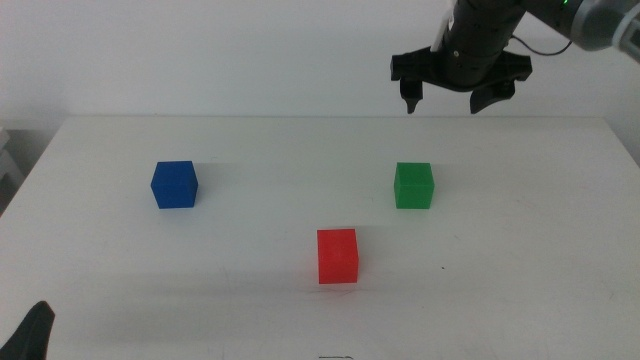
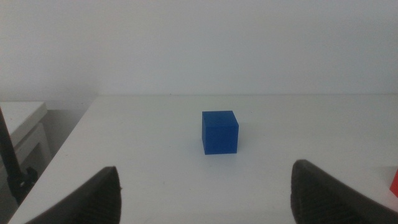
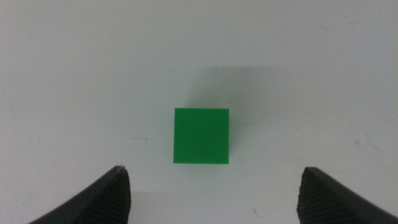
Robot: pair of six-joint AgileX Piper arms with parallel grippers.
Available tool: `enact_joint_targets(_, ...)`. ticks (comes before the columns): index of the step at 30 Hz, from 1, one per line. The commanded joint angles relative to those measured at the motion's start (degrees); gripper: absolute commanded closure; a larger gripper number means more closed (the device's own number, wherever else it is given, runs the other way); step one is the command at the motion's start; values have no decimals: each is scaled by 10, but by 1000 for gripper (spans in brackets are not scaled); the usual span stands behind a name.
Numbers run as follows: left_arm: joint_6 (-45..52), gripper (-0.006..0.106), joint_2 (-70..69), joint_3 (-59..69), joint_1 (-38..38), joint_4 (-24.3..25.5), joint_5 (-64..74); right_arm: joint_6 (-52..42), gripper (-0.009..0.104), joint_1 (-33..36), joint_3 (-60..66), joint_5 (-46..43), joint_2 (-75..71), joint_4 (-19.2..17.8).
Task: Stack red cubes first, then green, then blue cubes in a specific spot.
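Right gripper: right gripper point(image 1: 441, 103) hangs high over the far side of the plain white table point(image 1: 520, 290), pointing down, jaws spread wide, nothing between them. In its wrist view point(image 3: 211, 193) the small matte green cube point(image 3: 201, 144) sits directly below, centred in the gap between the two dark jaws, well clear of both.

Left gripper: left gripper point(image 2: 205, 193) waits raised at the near-left corner; only a dark tip point(image 1: 32, 335) shows in the middle view. Jaws apart, empty. Its wrist camera looks across the table at the small dark blue matte cube point(image 2: 220, 132), ahead of the jaws and not touching them.

Red cube: small bright red matte cube point(image 1: 338, 256) rests flat on the table, centre-near, nearest the camera of the three. A sliver of it point(image 2: 394, 181) shows at the edge of the left wrist view.

Green cube: green cube point(image 1: 413, 185) rests flat on the table, right of centre, farther back than the red cube and apart from it.

Blue cube: blue cube point(image 1: 174, 184) rests flat on the left part of the table, about level with the green cube, well apart from both others.

Stack: none; all three cubes sit singly on the table, no two touching.

Table surface: bare white, faint marks point(image 3: 142, 139) near the green cube in the right wrist view.
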Motion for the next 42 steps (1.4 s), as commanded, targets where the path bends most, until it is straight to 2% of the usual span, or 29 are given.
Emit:
enact_joint_targets(1,-4,7,-8,-2,0,-4,-48,-15,1,-7,-19,-27,-17,-1)
enact_joint_targets(14,-4,7,-8,-2,0,-4,-48,-25,1,-9,-19,-29,78,0)
enact_joint_targets(24,-4,7,-8,-2,0,-4,-48,-21,1,-9,-19,-70,111,13)
enact_joint_targets(31,-4,7,-8,-2,0,-4,-48,-17,2,-9,-19,-90,122,1)
enact_joint_targets(36,-4,7,-8,-2,0,-4,-48,-4,7,-9,-19,-95,123,-17)
enact_joint_targets(42,-4,7,-8,-2,0,-4,-48,-4,20,-20,-19,-91,128,-2)
